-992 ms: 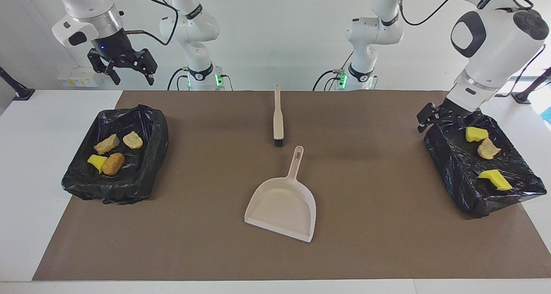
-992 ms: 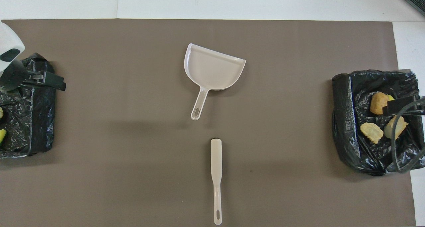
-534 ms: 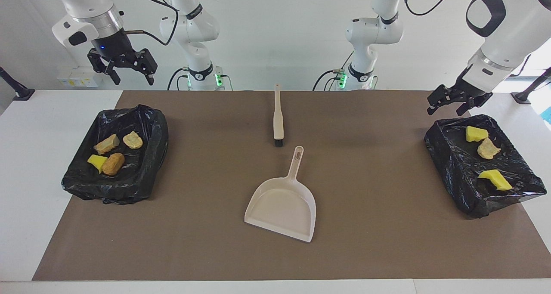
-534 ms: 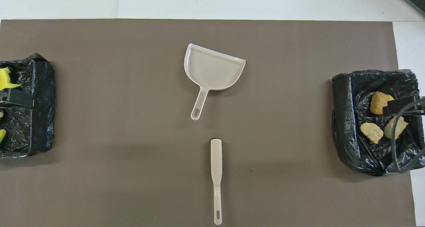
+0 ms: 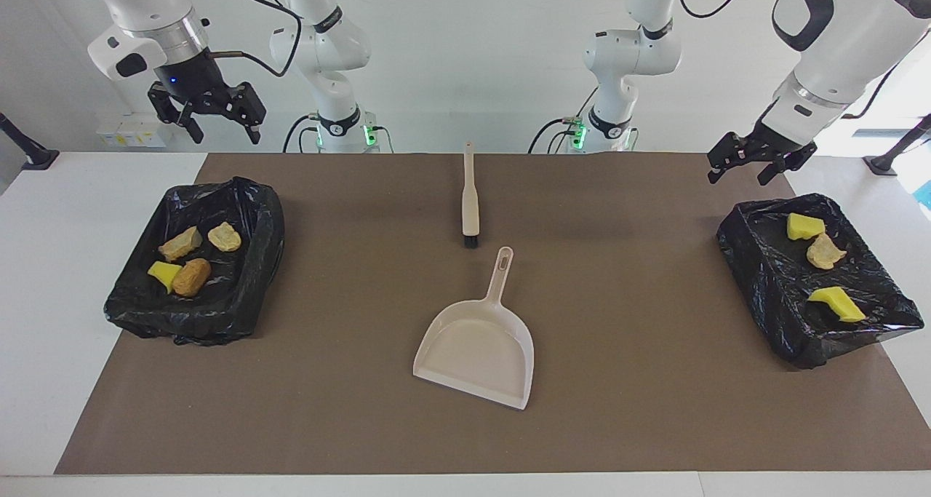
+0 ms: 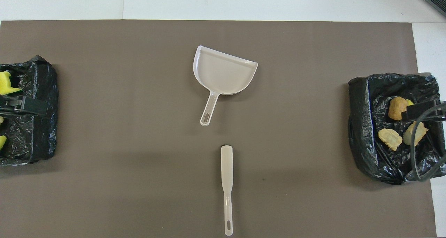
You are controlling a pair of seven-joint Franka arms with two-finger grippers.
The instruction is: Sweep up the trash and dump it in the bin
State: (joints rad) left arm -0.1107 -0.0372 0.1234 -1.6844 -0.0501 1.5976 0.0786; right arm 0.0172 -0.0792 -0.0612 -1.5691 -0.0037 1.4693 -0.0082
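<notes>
The trash is seen already lying in two bins lined with black plastic bags. In the lined bin (image 5: 193, 268) at the right arm's end of the bench, a bright yellow sponge wedge (image 5: 163, 273) and three tan-orange crusty lumps (image 5: 192, 276) are gathered close together. In the lined bin (image 5: 814, 279) at the left arm's end, two yellow sponge wedges (image 5: 804, 225) and one pale crusty lump (image 5: 825, 250) are spread along the liner. No scrap is seen on the brown mat (image 5: 625, 322).

The scraps are judged to be light; the sponges soft and springy, the lumps stiffer and likely to roll rather than slide. They are better pushed with bristles than pinched. The liners are thin and slack, so they could be snagged by a fingertip.

The beige plastic brush (image 5: 470, 195) lies mid-bench, handle toward the robots, and the beige plastic dustpan (image 5: 478, 340) lies just beside its bristle end, farther from the robots, empty. Each would best be taken by its slim handle; both handles are unobstructed.

Wide bare mat is left between the bins. The left claw (image 5: 753, 164) hangs open above its bin's inner rim, holding nothing. The right claw (image 5: 211, 118) hangs open and empty, high above its bin's inner rim.
</notes>
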